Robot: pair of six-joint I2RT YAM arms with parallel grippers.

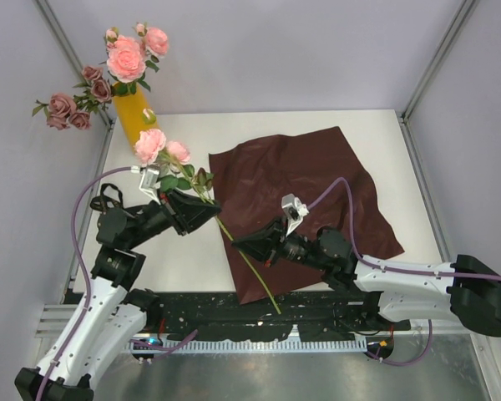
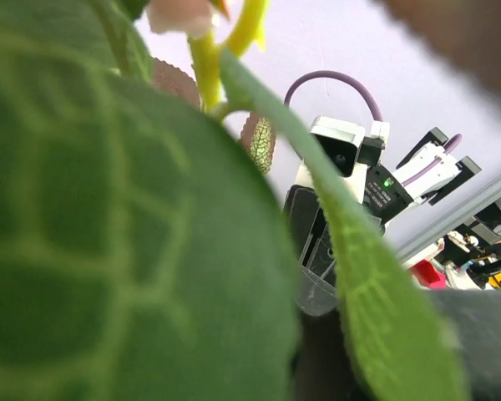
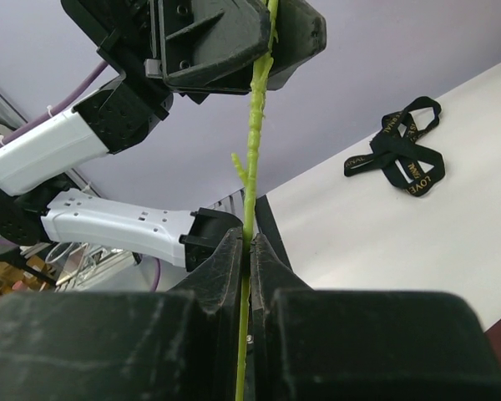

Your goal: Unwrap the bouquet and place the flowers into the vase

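Note:
The yellow-orange vase (image 1: 134, 119) stands at the back left and holds pink and mauve flowers (image 1: 125, 58). A loose flower with two pink roses (image 1: 159, 146) hangs on a long green stem (image 3: 252, 167) between both arms. My right gripper (image 3: 249, 242) is shut on the stem low down, over the paper's left edge (image 1: 238, 242). My left gripper (image 1: 210, 210) sits higher on the same stem, its jaws still a little open around it. Green leaves (image 2: 108, 234) fill the left wrist view and hide that gripper's fingers. The dark red wrapping paper (image 1: 317, 184) lies spread flat.
The black ribbon (image 3: 405, 154) lies on the white table (image 1: 184, 259) beside the left arm (image 1: 107, 198). The stem's lower end reaches the table's near edge (image 1: 277, 311). Enclosure walls and metal posts (image 1: 426, 75) ring the table.

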